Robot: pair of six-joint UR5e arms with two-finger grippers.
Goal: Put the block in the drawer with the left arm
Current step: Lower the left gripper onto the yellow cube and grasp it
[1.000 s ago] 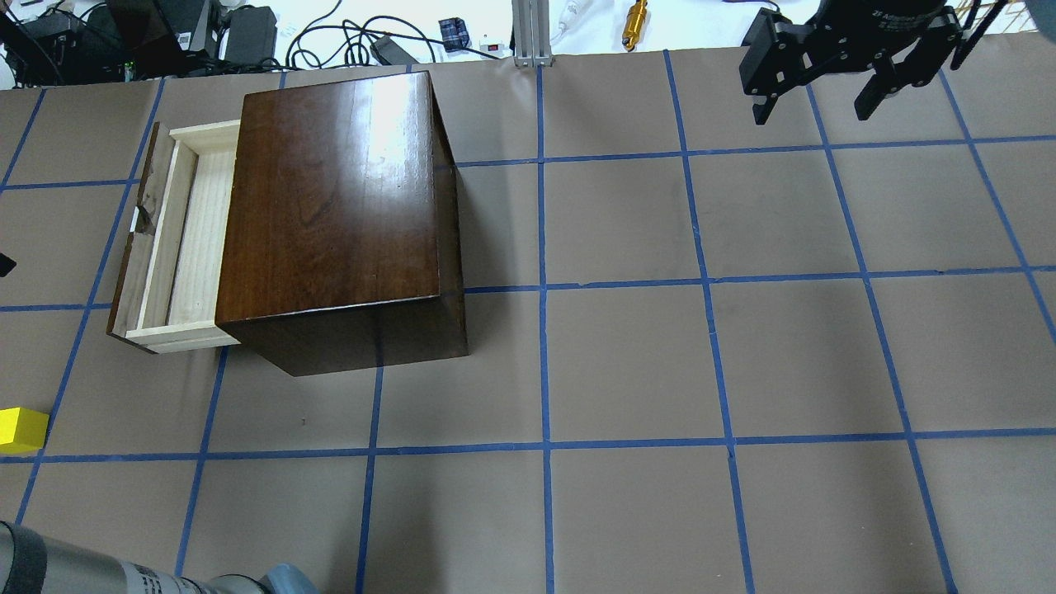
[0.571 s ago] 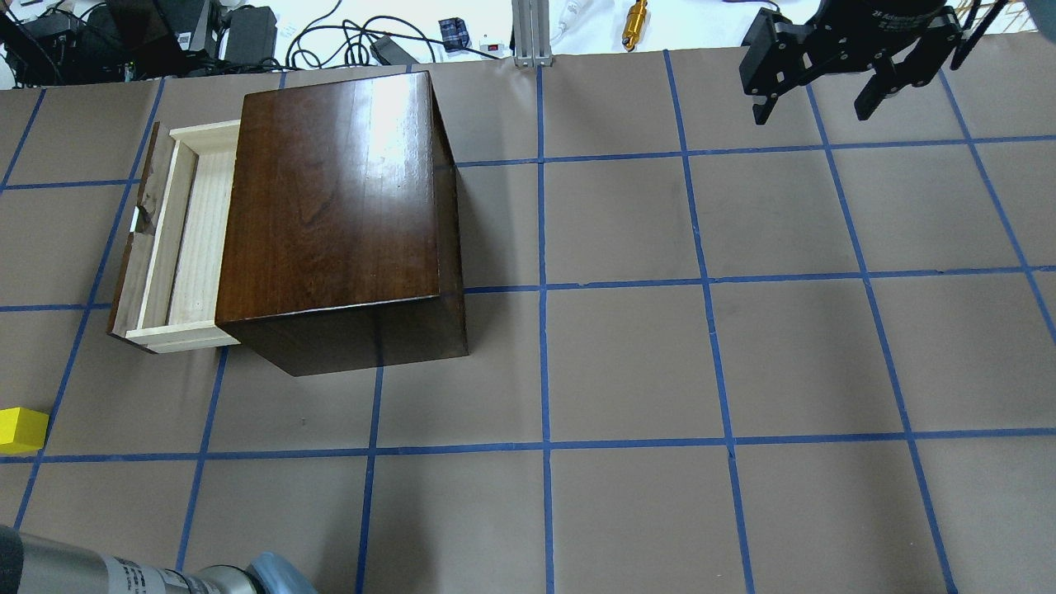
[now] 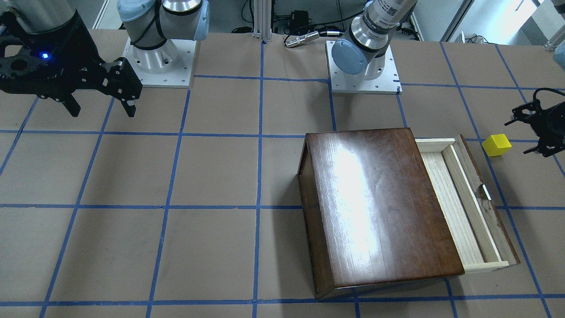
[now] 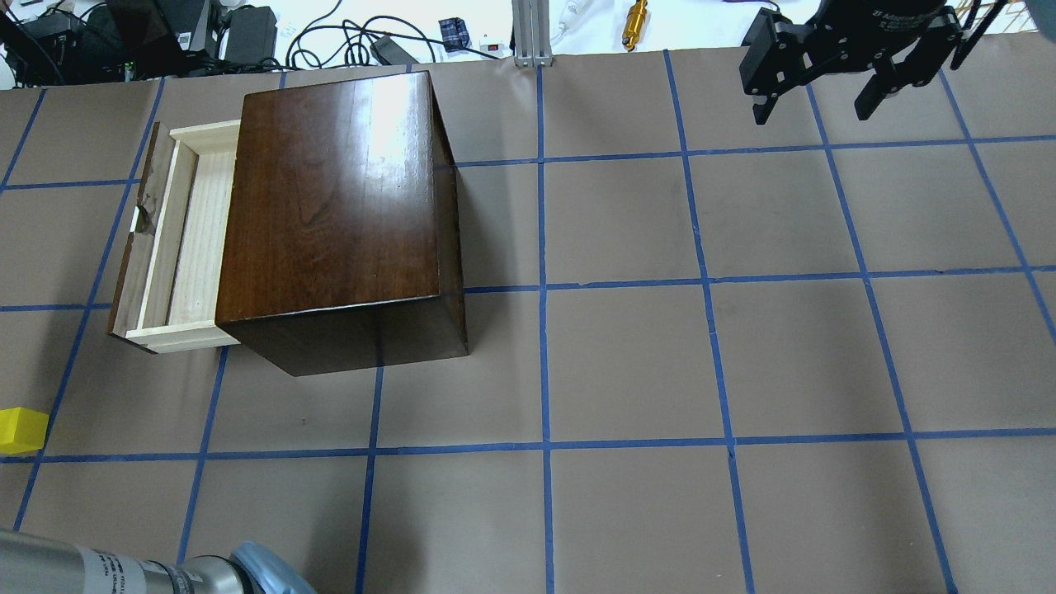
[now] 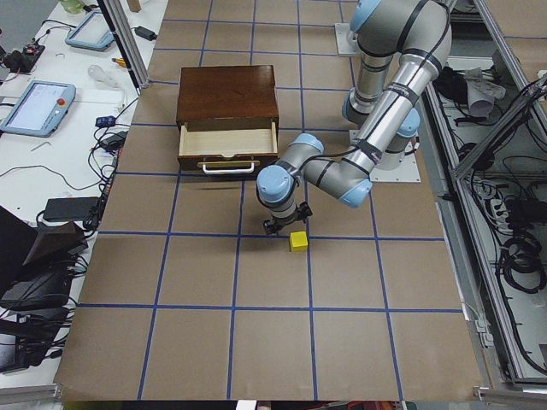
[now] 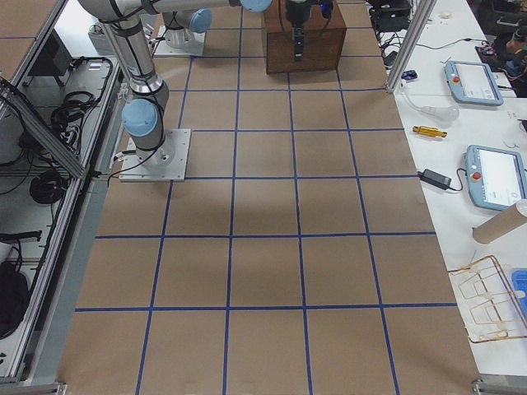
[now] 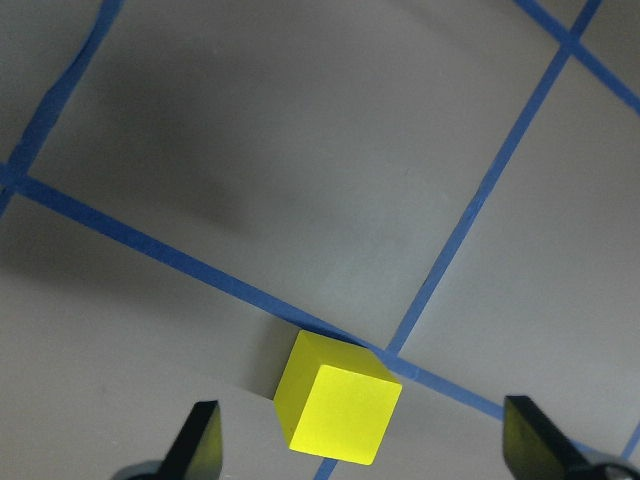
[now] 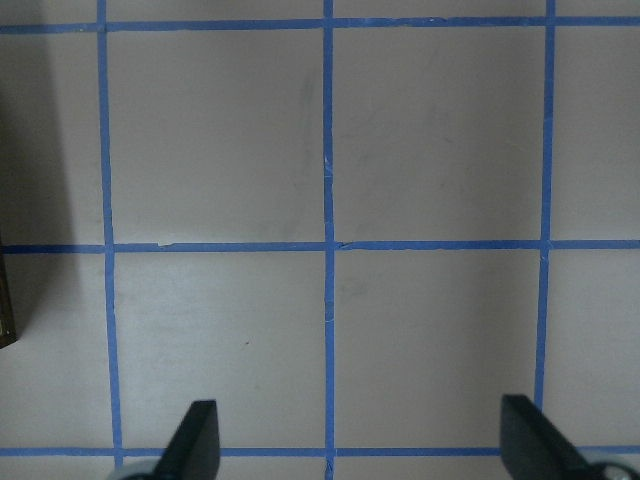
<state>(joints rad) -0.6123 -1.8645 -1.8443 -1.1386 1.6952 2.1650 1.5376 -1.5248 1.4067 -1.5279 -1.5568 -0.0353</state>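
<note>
The yellow block (image 4: 21, 430) sits on the brown table paper near the left edge, in front of the drawer's side; it also shows in the front-facing view (image 3: 496, 145). The drawer (image 4: 186, 239) is pulled out of the dark-brown cabinet (image 4: 338, 206), and its pale wood tray is empty. My left gripper (image 7: 365, 450) is open and hovers over the block (image 7: 338, 412), which lies between its two fingertips, apart from both. My right gripper (image 4: 813, 111) is open and empty, high over the table's far right.
Blue tape lines grid the table. The left arm's wrist (image 5: 278, 184) hangs between the drawer front and the block. Cables, a power supply and a brass part (image 4: 635, 23) lie beyond the table's far edge. The two arm bases (image 3: 364, 66) stand at the robot's side.
The left arm's link at the bottom left of the overhead view has slid leftward. A dark tip at the left edge is gone. Block, drawer and right gripper have not moved.
</note>
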